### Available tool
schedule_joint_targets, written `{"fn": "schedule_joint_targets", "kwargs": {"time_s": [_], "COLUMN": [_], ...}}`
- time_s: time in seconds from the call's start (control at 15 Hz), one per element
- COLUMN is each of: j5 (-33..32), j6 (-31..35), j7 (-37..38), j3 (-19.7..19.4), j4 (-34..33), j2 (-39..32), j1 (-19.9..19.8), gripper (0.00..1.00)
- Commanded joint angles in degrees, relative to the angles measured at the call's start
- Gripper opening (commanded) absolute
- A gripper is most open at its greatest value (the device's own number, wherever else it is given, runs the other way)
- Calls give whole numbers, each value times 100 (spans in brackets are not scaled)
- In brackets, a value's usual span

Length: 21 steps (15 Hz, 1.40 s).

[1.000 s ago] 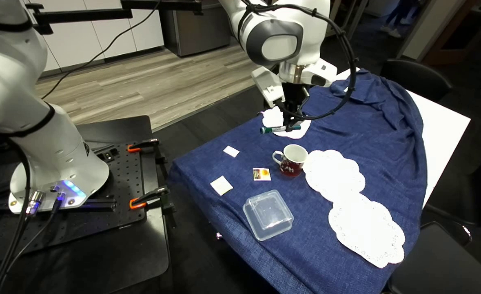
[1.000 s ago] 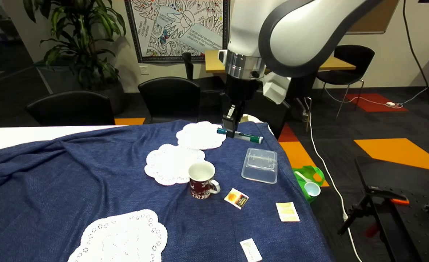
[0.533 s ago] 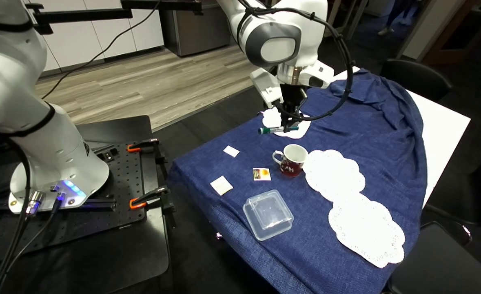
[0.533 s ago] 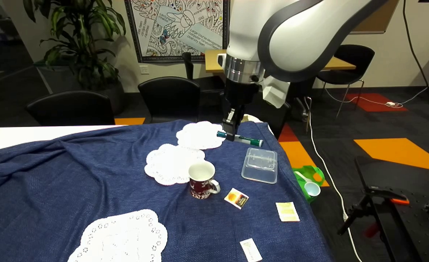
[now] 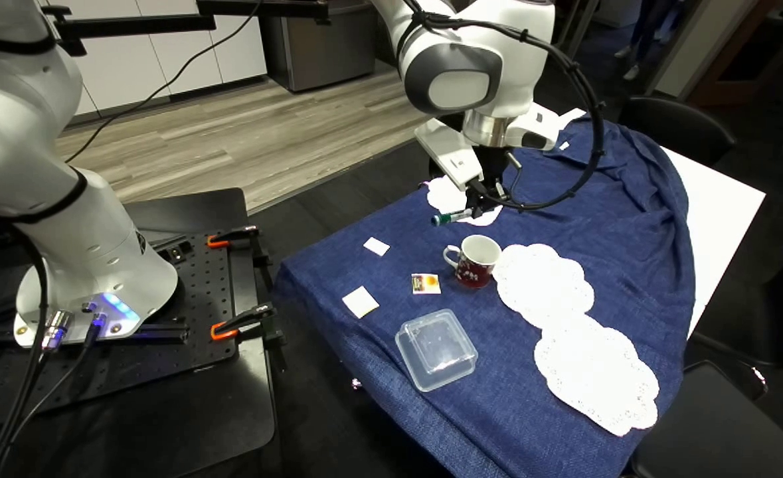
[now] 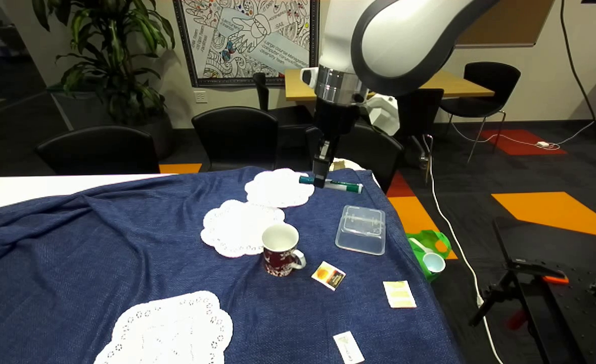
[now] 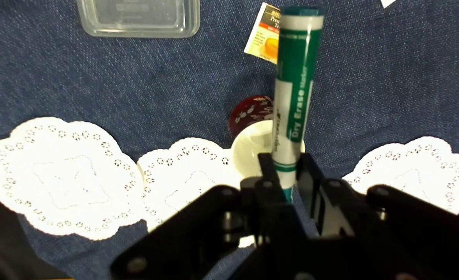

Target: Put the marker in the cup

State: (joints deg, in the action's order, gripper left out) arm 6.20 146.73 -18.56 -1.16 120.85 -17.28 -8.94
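Shifted slightly right in an exterior view, the gripper pinches the marker nearly level, raised clear of the upright cup, over which it is probably best tipped end-down before release.

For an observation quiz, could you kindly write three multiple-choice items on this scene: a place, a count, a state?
1. Where is the dry-erase marker?
A) On the floor
B) In the gripper
C) On a chair

2. How many white doilies lie on the tablecloth?
A) Five
B) One
C) Three

3. The red-patterned mug is:
A) Upright
B) Sideways
C) Upside down

1B: the jaws clasp it in the wrist view.
2C: three show in an exterior view.
3A: its opening faces up in both exterior views.
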Motion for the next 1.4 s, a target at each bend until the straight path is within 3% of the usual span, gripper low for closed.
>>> {"fn": "schedule_joint_targets", "kwargs": {"time_s": [0.0,0.33,0.8,1.0,1.27,1.33], "j5": [749,1914,3436,4412,5468,5311], "j6": [-95,-108,228,357,-50,98], "j7": [-1279,-3104,-5252,-6332,-7290,-7049], "j3": [390,834,1226,1350,1062,868], "j4": [-254,-517,-800,-875,-948,-834], "j2": [-75,-276,-677,-776,-801,-740], "j1": [-457,-847,-1029,-1112,-990,-727], "gripper": [5,5,5,5,5,19]}}
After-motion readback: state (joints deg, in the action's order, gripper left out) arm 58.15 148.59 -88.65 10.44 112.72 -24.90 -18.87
